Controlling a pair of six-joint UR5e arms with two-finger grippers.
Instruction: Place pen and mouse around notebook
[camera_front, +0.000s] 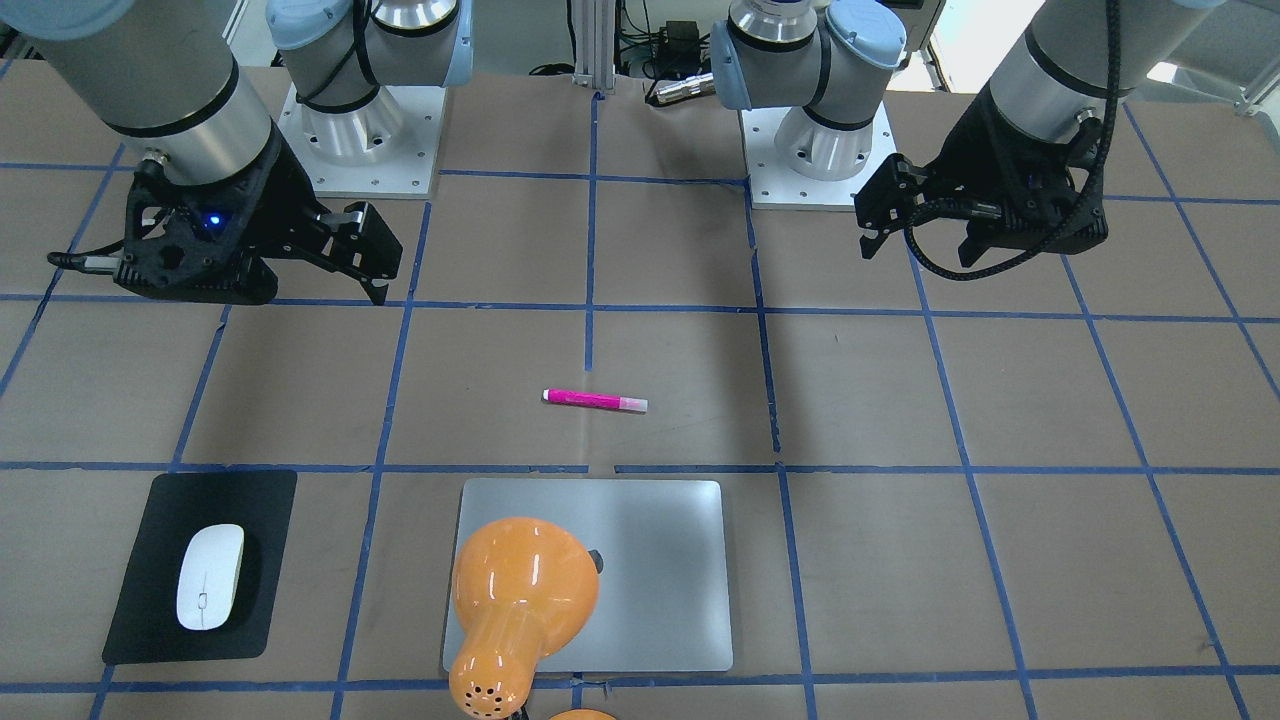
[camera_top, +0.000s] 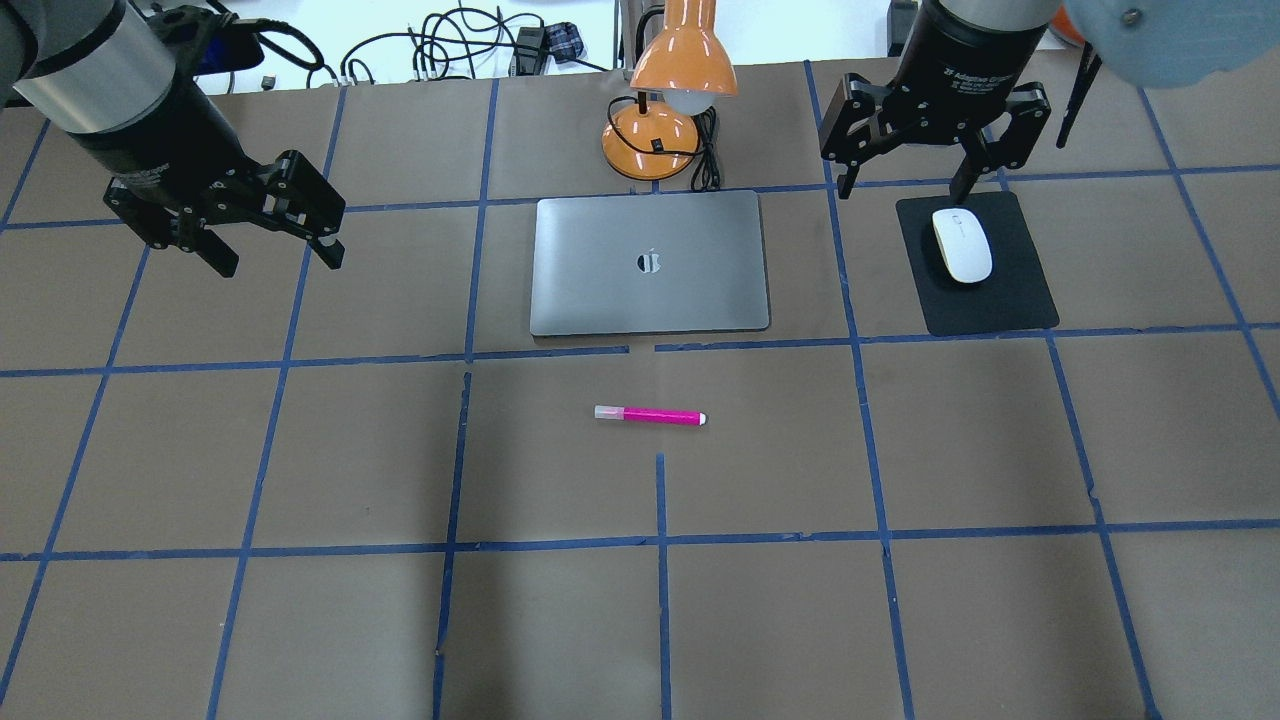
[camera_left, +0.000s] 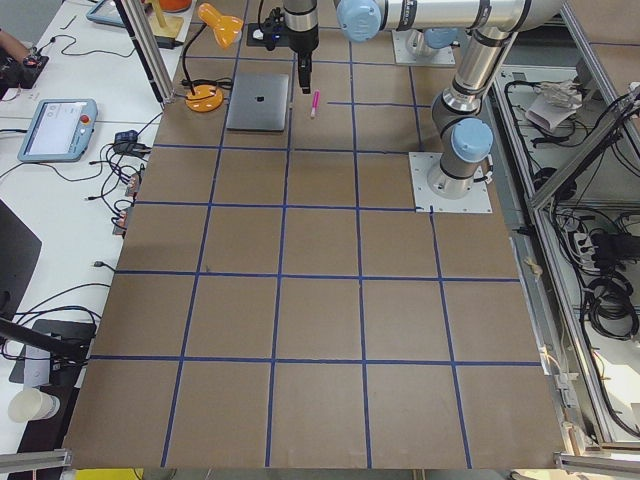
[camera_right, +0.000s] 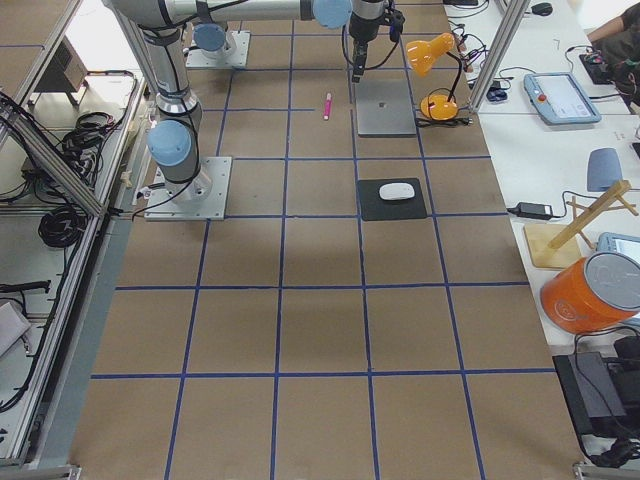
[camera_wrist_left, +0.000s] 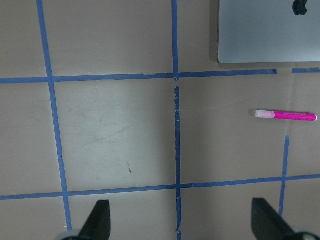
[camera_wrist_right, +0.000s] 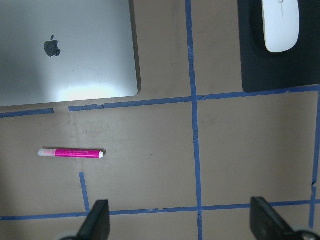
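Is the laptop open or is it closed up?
Closed. The laptop lies flat with its lid down, the logo facing up, and no screen or keys show.

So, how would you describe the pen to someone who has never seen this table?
Find the large silver notebook lying flat by the orange lamp. On the brown table, on the robot's side of it and not touching it, lies the pen. It is the only thin magenta thing, with a pale cap end.
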